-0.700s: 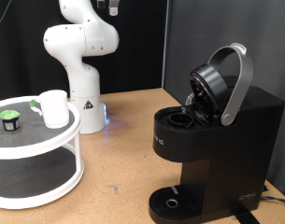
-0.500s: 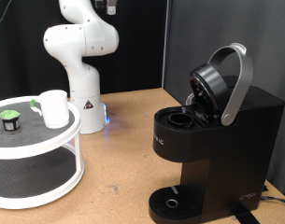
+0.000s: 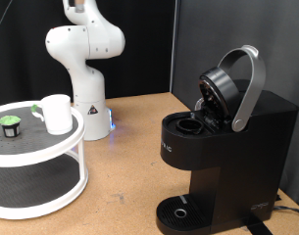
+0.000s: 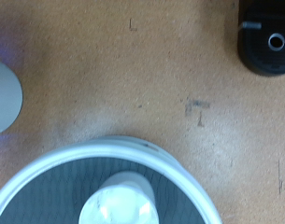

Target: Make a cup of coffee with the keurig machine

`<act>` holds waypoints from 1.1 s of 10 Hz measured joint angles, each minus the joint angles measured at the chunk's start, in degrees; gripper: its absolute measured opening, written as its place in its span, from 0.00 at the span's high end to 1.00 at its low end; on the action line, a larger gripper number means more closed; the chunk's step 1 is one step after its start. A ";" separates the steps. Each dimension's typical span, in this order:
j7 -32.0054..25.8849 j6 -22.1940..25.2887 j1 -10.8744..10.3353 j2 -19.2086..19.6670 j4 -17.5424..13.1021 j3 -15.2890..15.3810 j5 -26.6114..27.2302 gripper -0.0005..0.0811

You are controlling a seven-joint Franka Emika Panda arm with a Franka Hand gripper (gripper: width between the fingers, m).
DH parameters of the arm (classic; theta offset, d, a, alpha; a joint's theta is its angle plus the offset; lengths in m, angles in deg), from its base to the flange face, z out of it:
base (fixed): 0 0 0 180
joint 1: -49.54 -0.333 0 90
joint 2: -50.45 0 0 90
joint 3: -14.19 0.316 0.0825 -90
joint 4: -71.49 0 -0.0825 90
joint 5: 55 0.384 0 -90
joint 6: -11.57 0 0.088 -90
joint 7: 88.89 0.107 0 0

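Note:
The white cup [image 3: 57,113] stands upright on the top tier of a round white stand [image 3: 78,139] at the exterior view's left. It also shows from above in the wrist view [image 4: 121,205]. The black keurig machine [image 3: 227,147] stands at the exterior view's right. Its silver-grey lid handle [image 3: 249,83] is raised and the pod chamber is open. Its round drip base [image 3: 178,212] has nothing on it and also shows in the wrist view [image 4: 270,42]. A fingertip of the gripper shows at the exterior view's top edge, and no fingers show in the wrist view.
A small green-topped pod [image 3: 9,125] sits on the stand's top tier, to the exterior view's left of the cup. The white robot arm [image 3: 85,49] rises behind the stand, and its base shows in the wrist view [image 4: 4,98]. Brown tabletop [image 3: 129,147] lies between stand and machine.
The dark hand that showed at the top edge of the exterior view has moved left, its fingertip still showing there. The cup, pod and machine have not moved.

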State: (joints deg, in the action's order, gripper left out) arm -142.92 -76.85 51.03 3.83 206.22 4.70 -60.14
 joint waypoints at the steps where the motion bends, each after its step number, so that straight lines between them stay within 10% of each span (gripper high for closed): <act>1: -1.01 0.06 0.23 -0.53 0.02 -0.87 -0.14 0.01; 11: -8.83 -0.36 2.85 -0.62 0.12 -9.93 -8.33 0.01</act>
State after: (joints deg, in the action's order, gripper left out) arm -151.75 -77.21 53.88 3.21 206.34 -5.23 -68.48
